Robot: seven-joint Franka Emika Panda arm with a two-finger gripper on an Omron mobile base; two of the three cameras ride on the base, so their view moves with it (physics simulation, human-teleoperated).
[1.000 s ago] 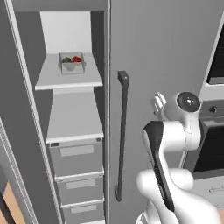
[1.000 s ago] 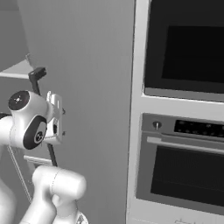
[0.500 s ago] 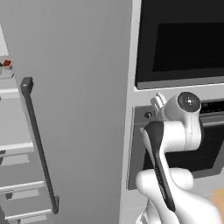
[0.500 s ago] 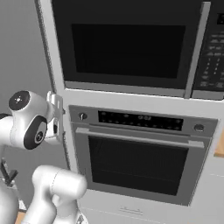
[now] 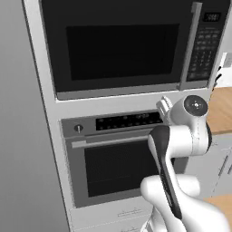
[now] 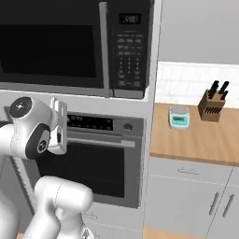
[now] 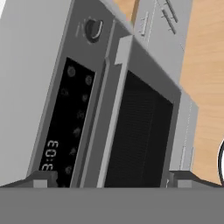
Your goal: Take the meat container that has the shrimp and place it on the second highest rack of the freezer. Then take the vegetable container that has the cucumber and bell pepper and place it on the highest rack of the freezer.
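Observation:
My gripper (image 7: 111,178) is open, its two dark fingertips (image 7: 41,179) standing wide apart with nothing between them. It points at the front of a built-in oven (image 7: 135,131), close to the oven's control panel and bar handle. In the left base view the gripper (image 5: 164,105) is held up beside the oven's panel, and in the right base view the gripper (image 6: 59,125) sits at the same height. The meat container, the shrimp, the vegetable container, the cucumber, the bell pepper and the freezer's racks are out of view.
A microwave (image 5: 122,45) sits above the oven (image 5: 113,163) in a tall column. A flat grey cabinet front (image 5: 22,136) runs along the left. To the right, a wooden counter (image 6: 200,142) carries a small scale (image 6: 179,116) and a knife block (image 6: 211,106), with cabinet doors (image 6: 186,196) below.
Both base views have swung right with the base. The open freezer shelves and the long bar handle have slid out at the left; microwave, oven and counter have come in. The gripper stays open.

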